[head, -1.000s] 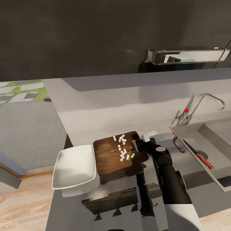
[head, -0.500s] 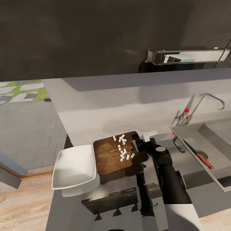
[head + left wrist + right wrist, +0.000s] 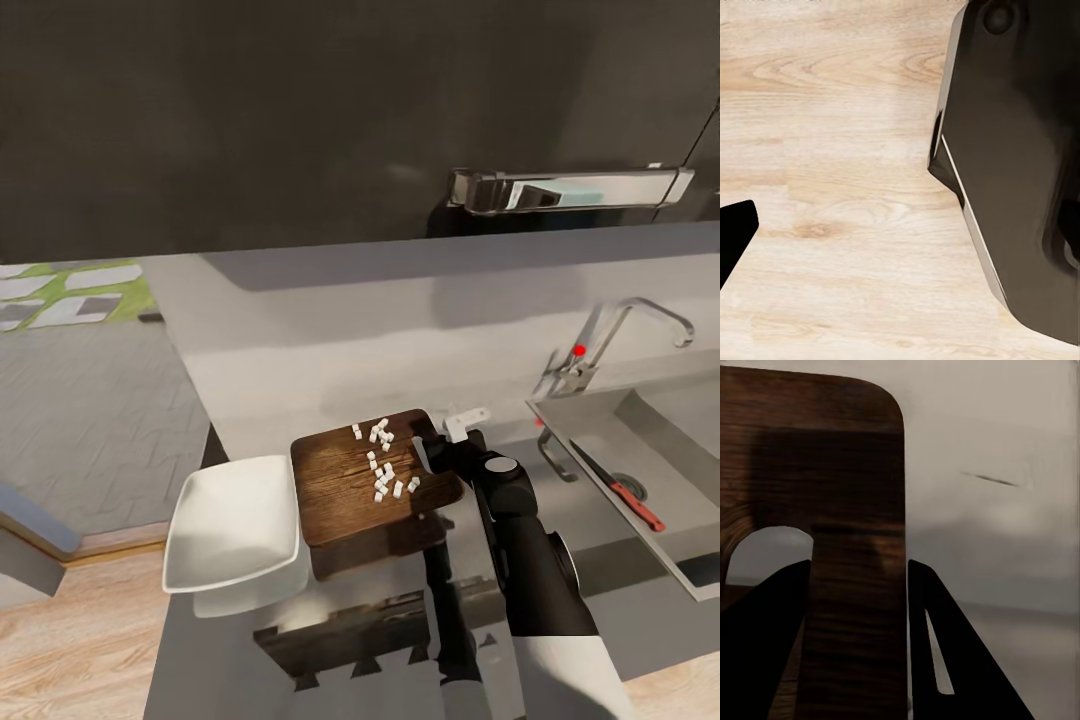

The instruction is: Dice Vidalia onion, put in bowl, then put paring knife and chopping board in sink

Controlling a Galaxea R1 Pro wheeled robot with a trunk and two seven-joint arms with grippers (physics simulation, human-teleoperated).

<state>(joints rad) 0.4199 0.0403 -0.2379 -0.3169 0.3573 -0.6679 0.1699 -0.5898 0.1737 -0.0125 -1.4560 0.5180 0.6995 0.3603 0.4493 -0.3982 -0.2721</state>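
Two fingers of my right gripper (image 3: 859,660) straddle the bar of wood beside the board's (image 3: 345,482) handle slot, closed on it; in the head view that same end sits at the gripper (image 3: 446,447), toward the sink (image 3: 655,445). The board looks lifted off the countertop (image 3: 330,340), throwing a shadow below, with its far end just over the rim of the bowl (image 3: 232,527). A scatter of white onion dice (image 3: 384,462) lies on the wood, none in the bowl yet.

The knife (image 3: 612,485) already lies in the sink basin, near the drain.

I judge the board stiff and fairly heavy for a one-ended grip, so it will want to sag or twist about the fingers; the slot bar is the right place to hold. The dice are light and loose and should slide easily on tilting, perhaps past the rim.

My left wrist camera looks down at wood floor (image 3: 832,187) and my own dark base (image 3: 1020,150); I cannot tell how that gripper's fingers are set.
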